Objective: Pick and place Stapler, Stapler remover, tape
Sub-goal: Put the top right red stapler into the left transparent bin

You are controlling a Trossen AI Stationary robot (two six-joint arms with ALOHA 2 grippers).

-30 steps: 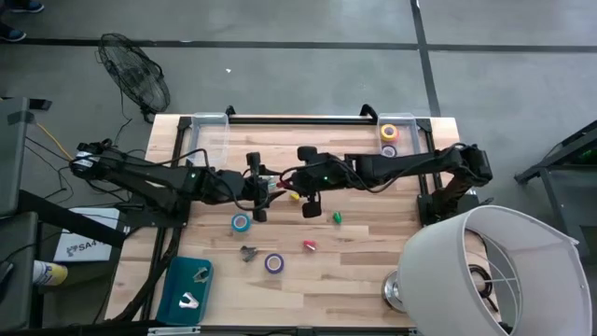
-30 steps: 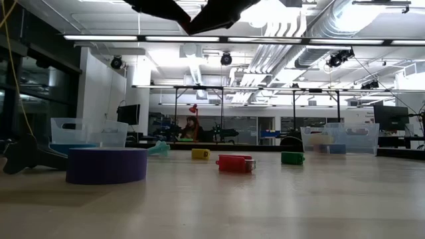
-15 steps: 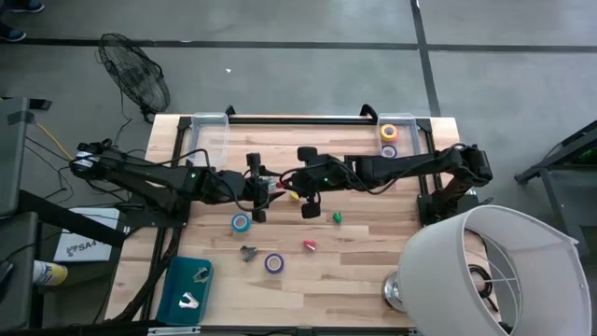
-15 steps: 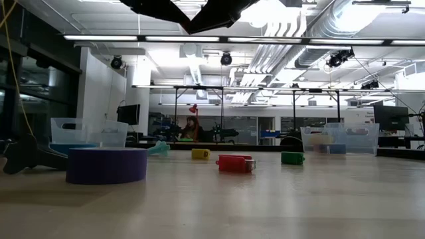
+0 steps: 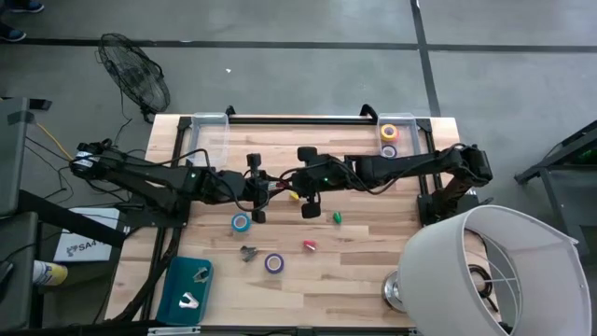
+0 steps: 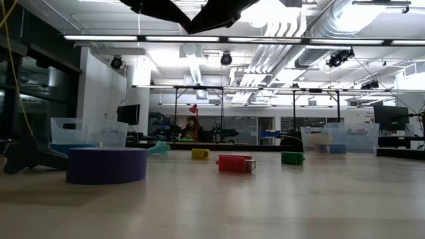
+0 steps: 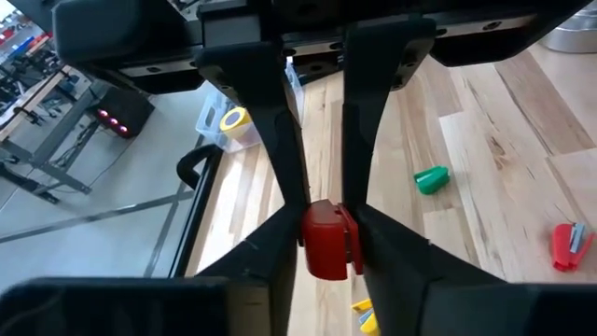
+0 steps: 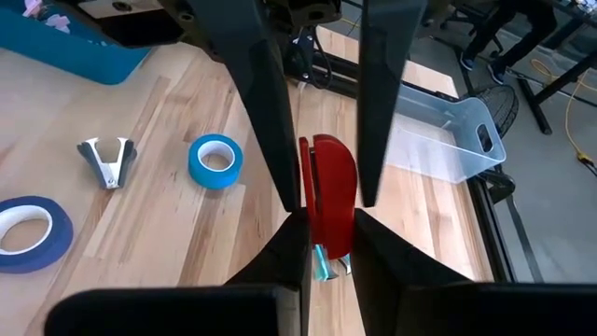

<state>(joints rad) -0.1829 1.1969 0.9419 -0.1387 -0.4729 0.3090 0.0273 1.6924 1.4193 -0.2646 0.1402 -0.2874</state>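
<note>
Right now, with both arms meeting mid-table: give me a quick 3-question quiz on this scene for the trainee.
1. True or false: the red stapler sits between the fingers of both the left end effector and the right end effector.
2. What lies on the table beside the blue tape roll?
A. a staple remover
B. a pair of scissors
C. a pink tape roll
3. Short answer: what holds the yellow tape roll?

Key: 1 true. 2 A. 3 the clear bin at the table's corner.
</note>
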